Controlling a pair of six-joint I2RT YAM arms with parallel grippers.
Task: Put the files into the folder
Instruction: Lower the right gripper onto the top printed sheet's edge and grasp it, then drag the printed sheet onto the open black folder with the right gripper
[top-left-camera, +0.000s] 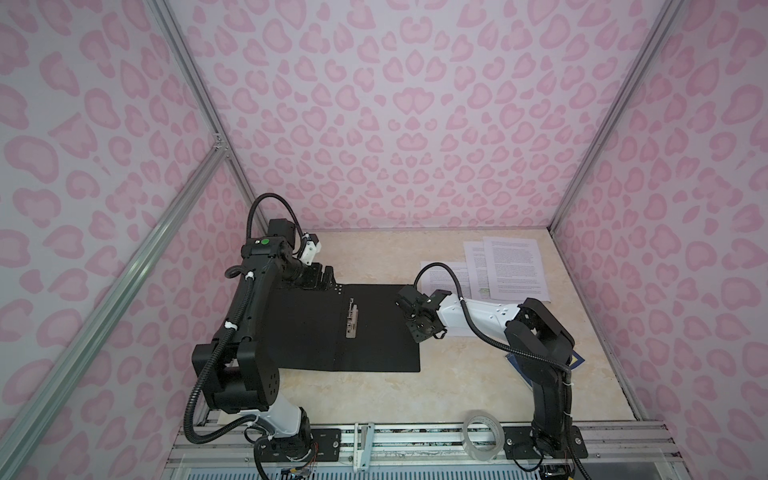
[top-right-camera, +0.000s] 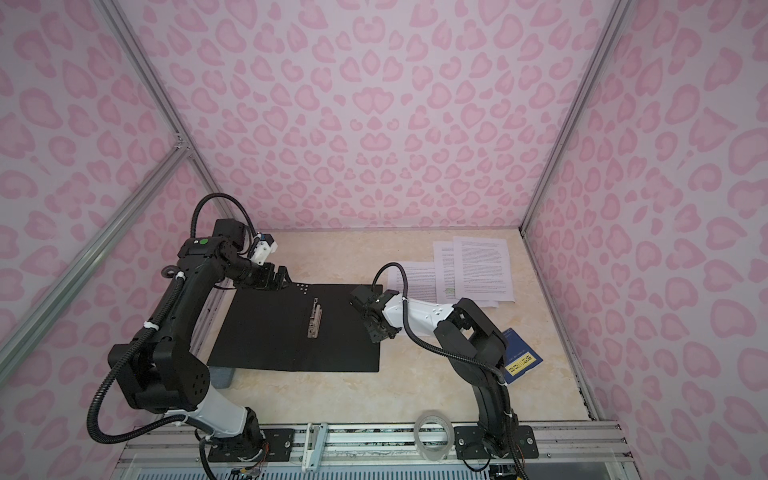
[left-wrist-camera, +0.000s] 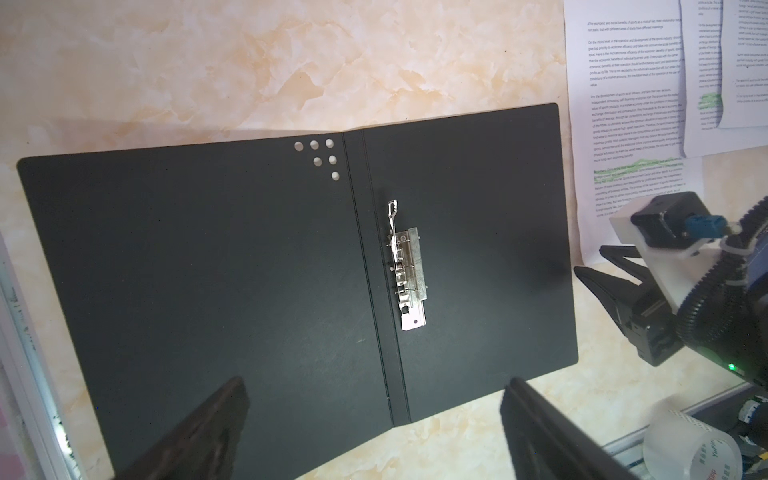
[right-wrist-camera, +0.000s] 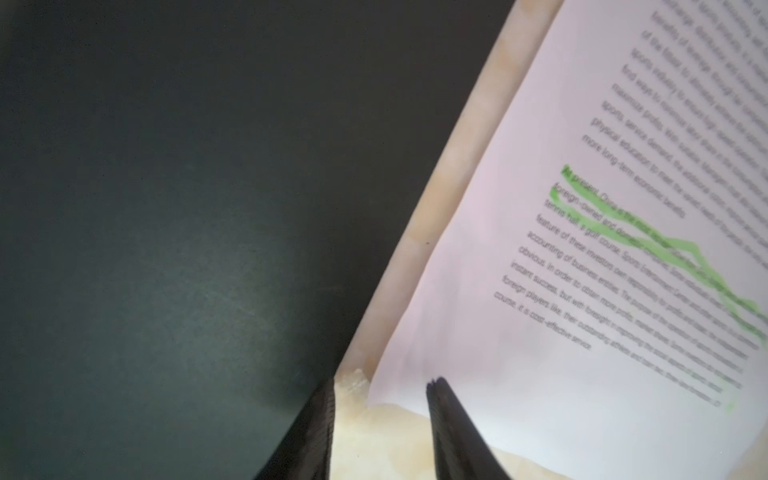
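The files (top-left-camera: 515, 266) lie loose and overlapped on the table (top-left-camera: 374, 395), all to the right of the folder (top-left-camera: 374, 353), none inside yet; the nearest sheet (right-wrist-camera: 582, 291) sits just beside the folder's right edge, with a thin strip of table between them; the folder lies opened flat, black inside up, with its clip (left-wrist-camera: 409, 274) by the spine, so a sheet could slide straight onto the right leaf; the right gripper (right-wrist-camera: 382, 382) is low at that edge, jaws part-way apart and clamping nothing, one finger toward the folder and one over the sheet's corner, I judge to pinch it; blur hides whether a tip touches paper; the left gripper (left-wrist-camera: 376, 380) hangs above the folder's far edge, jaws wide and empty, not steadying the cover; a booklet (top-right-camera: 521, 361) lies further right of the folder.
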